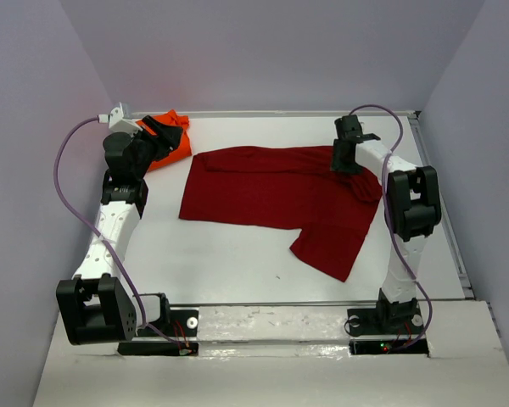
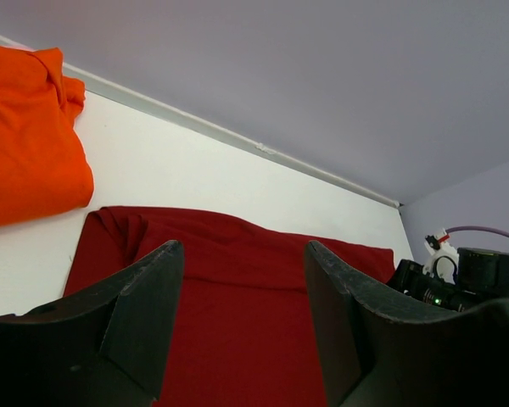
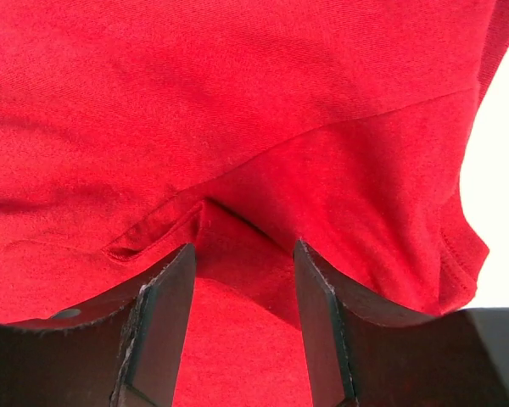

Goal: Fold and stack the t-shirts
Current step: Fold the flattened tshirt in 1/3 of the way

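Two shirts on the worktop, two claws, both open.

The crimson shirt (image 1: 276, 195) lies spread across the middle, one flap reaching toward 5 o'clock, its right side stopping short of the 3 o'clock edge. The orange shirt (image 1: 176, 140) sits bunched in the 11 o'clock corner by the far rail (image 1: 280, 113), apart from the crimson one. Bare worktop (image 1: 237, 263) runs from 5 round to 9 o'clock. My left claw (image 2: 242, 250) hangs empty, jaws apart, near the orange shirt. My right claw (image 3: 243, 250), at 1 o'clock, has its jaws spread astride a raised pleat of crimson cloth.
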Controlling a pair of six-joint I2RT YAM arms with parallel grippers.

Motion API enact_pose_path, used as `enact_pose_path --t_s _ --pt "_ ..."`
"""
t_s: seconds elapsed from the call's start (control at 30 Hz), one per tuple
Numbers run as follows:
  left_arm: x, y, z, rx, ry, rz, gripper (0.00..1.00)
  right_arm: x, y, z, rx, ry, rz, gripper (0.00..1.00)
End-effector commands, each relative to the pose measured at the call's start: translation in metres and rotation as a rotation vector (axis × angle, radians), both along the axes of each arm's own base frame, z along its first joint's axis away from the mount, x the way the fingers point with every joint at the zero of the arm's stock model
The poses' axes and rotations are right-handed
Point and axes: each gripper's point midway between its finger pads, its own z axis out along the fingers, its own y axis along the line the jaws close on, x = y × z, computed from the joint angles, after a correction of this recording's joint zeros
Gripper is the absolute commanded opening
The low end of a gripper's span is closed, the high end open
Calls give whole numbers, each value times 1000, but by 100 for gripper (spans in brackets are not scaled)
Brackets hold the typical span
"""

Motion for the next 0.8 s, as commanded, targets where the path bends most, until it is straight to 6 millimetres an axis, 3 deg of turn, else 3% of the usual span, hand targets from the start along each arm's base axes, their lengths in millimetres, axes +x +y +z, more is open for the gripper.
enact_pose_path --t_s 0.0,0.3,0.57,0.77 --pt "-2 0 14 9 -52 -11 68 10 5 7 11 -43 3 55" --pt "-1 1 15 9 -55 -9 68 5 4 9 8 -40 3 56" --pt "-2 1 16 9 -58 -6 68 -1 20 13 24 -43 39 55" --pt "-2 1 16 9 -56 -6 68 -2 20 9 28 -37 36 55"
